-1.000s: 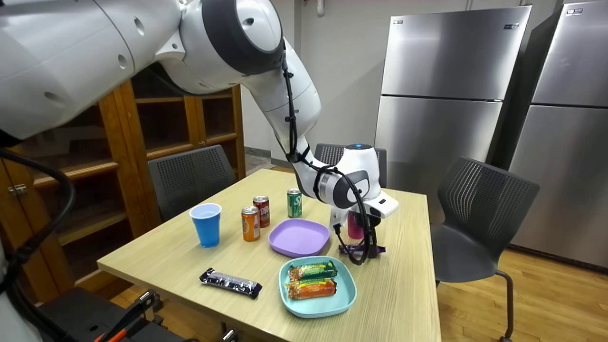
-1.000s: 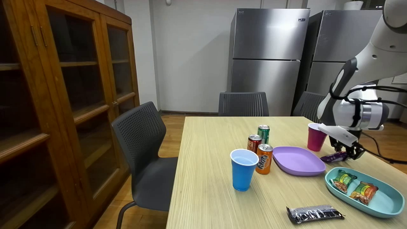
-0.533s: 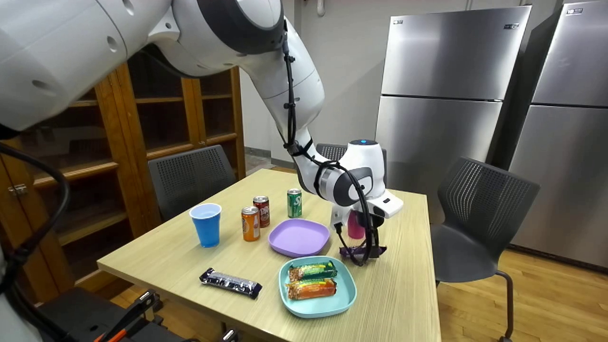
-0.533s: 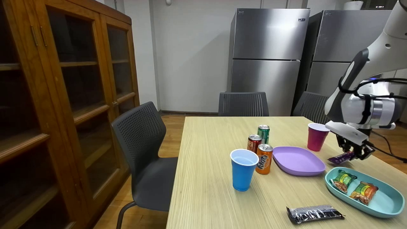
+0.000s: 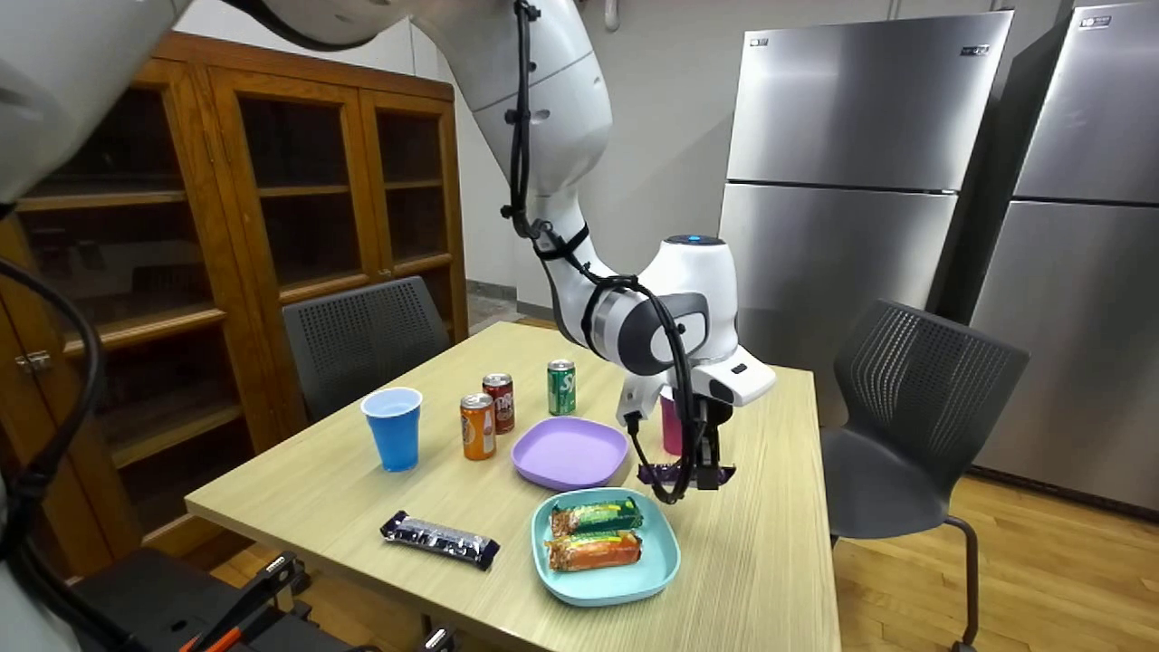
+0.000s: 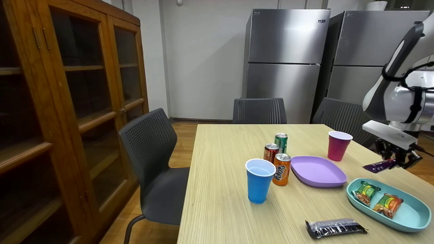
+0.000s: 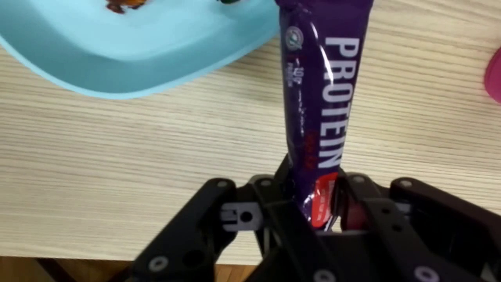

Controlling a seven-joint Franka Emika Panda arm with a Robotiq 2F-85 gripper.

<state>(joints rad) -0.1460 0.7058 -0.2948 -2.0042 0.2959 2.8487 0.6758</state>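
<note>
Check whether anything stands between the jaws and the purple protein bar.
Nothing visible does: in the wrist view the jaws are closed directly on the purple bar. The light-blue plate and pink cup appear off to either side, not in between.

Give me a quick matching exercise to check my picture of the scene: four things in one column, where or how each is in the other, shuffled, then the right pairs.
1. Purple PROTEIN bar
2. Orange packet
3. Black-and-silver bar
4. Blue cup

A. Standing upright on the table
B. In the teal plate, beside the green packet
C. Lying directly on the table
D. Held in the gripper, above the table

Pairs: 1-D, 2-B, 3-C, 4-A
</note>
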